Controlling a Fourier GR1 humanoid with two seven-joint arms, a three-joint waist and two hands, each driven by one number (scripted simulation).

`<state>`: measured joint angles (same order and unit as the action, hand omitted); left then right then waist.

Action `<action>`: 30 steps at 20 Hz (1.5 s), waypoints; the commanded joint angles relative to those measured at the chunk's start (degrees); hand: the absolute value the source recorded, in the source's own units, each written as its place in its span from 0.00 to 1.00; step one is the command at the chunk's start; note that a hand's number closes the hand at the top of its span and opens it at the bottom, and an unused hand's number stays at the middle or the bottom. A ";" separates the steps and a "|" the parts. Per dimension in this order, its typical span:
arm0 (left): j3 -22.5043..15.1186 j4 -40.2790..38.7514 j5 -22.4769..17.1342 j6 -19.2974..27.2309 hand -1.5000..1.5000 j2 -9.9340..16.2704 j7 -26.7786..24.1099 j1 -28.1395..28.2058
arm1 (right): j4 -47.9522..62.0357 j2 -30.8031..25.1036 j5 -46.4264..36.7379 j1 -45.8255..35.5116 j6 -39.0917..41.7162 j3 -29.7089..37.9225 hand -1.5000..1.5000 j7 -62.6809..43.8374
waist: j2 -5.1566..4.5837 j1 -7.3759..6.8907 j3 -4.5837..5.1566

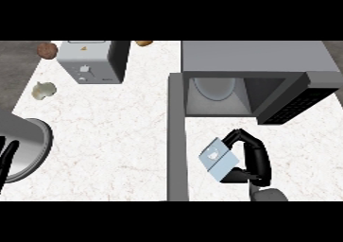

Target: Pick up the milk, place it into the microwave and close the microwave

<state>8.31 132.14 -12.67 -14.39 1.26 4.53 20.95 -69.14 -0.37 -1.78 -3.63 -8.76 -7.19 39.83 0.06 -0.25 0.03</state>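
The right hand (pixel 252 158) is curled round the milk (pixel 218 159), fingers over its far side and thumb at its near side, so the carton sits clasped between them. The milk is a small pale-blue carton, tilted, with its white-marked face turned up toward the view. It is held in front of the microwave (pixel 261 56), just outside the open cavity and not yet in it.

The microwave stands at the far right of the bench (pixel 111 137). Its door (pixel 176 137) is swung fully open and reaches toward the near edge as a long grey slab just left of the milk. Inside the cavity a round pale turntable (pixel 214 89) shows, and to the cavity's right a dark vented panel (pixel 298 105) angles outward.

The left hand (pixel 2 158) rests at the left edge — fingers straight, pointing up, holding nothing. Just beside it lies a grey cylinder (pixel 26 149), partly cut off by the edge.

At the far left of the bench stands a toaster (pixel 90 61). A brown potato (pixel 47 49) lies just left of it, a pale garlic bulb (pixel 43 90) sits nearer, and a small orange-brown item (pixel 144 43) — too cut off to name — shows at the far edge.
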 commanded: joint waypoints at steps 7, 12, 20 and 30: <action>3.10 -1.64 -2.04 -1.99 0.00 1.56 -0.12 -1.25 | 14.36 -0.76 -5.13 -21.17 -13.21 4.11 1.00 -13.30 | -0.25 -0.73 -0.04; 3.39 -2.66 -1.81 -2.76 0.00 1.06 -0.96 -0.86 | 27.83 -3.71 -5.82 -33.92 -14.10 8.86 1.00 -14.55 | -0.36 -1.18 -0.06; 3.66 -3.38 -4.20 -3.48 0.00 2.32 0.78 -3.49 | 47.60 -8.03 -6.92 -44.81 -19.91 15.23 1.00 -8.04 | -1.34 -3.16 -0.16; 3.43 -4.73 -1.08 -3.84 0.00 3.10 0.01 -4.58 | 58.11 -12.31 -15.21 -51.72 -33.84 12.36 0.00 -8.84 | -2.06 -5.07 -0.13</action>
<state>11.42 127.73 -14.12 -17.97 3.70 4.28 16.70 -16.54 -11.65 -12.95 -52.87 -39.68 7.63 32.07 -1.77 -4.62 -0.13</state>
